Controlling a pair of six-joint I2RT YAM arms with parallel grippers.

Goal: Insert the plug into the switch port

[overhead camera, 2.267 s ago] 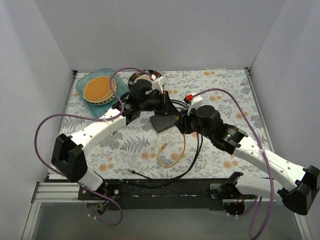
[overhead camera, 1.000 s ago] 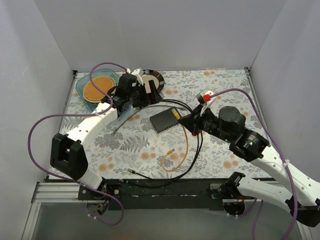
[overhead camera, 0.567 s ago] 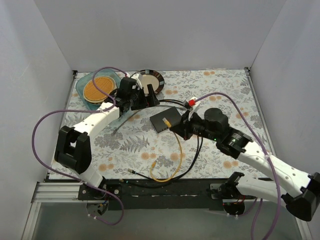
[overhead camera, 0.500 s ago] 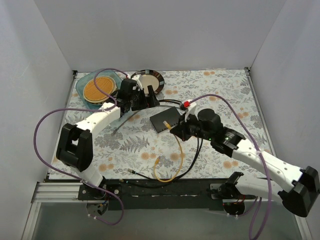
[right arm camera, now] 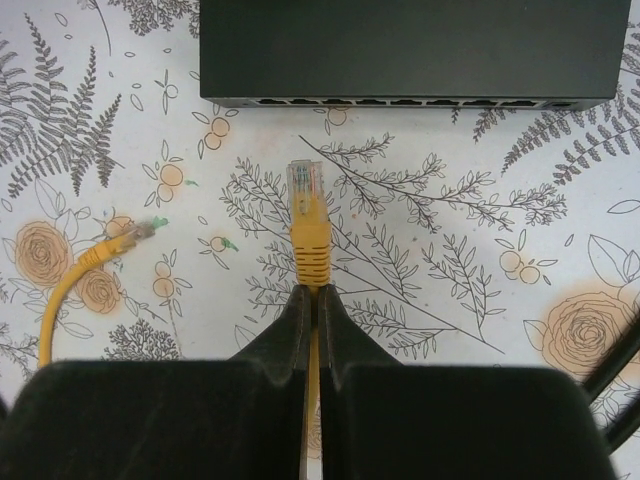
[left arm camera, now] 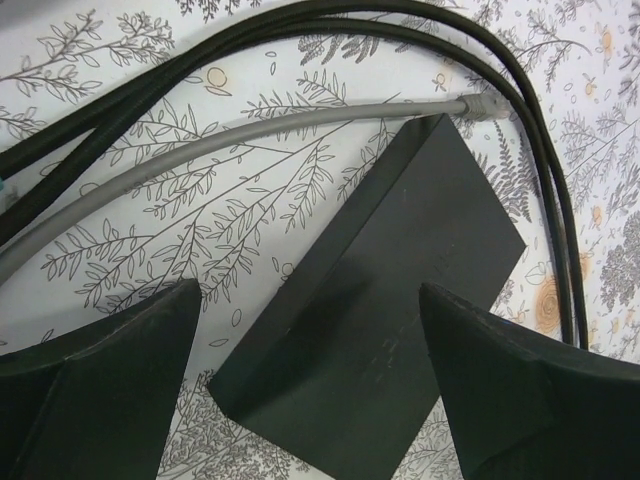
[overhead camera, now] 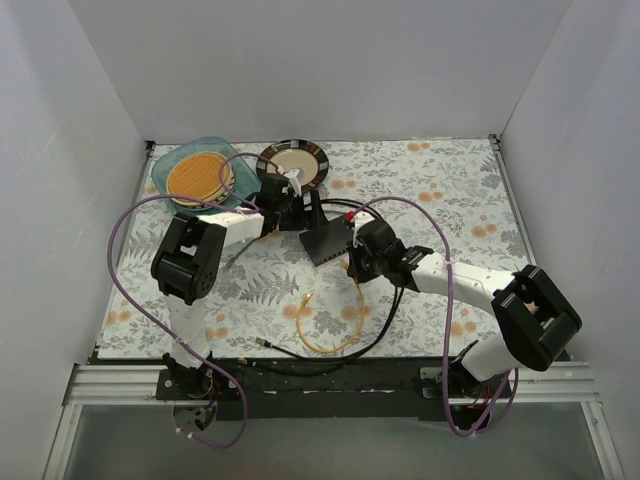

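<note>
Plug [right arm camera: 303, 182] juts just beyond the right gripper [right arm camera: 311, 298], pinched shut on its cable [right arm camera: 44, 330], short of the switch port [right arm camera: 300, 101]; left gripper [left arm camera: 310, 300] spreads wide astride the box [left arm camera: 400, 260].

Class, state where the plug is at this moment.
In the right wrist view the plug sits centre frame, pinched by the right end effector, just short of the switch port row.

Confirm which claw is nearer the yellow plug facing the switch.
Right. The right claw is shut on the cable just behind the plug; the left claw hangs open over the switch, beyond it.
</note>
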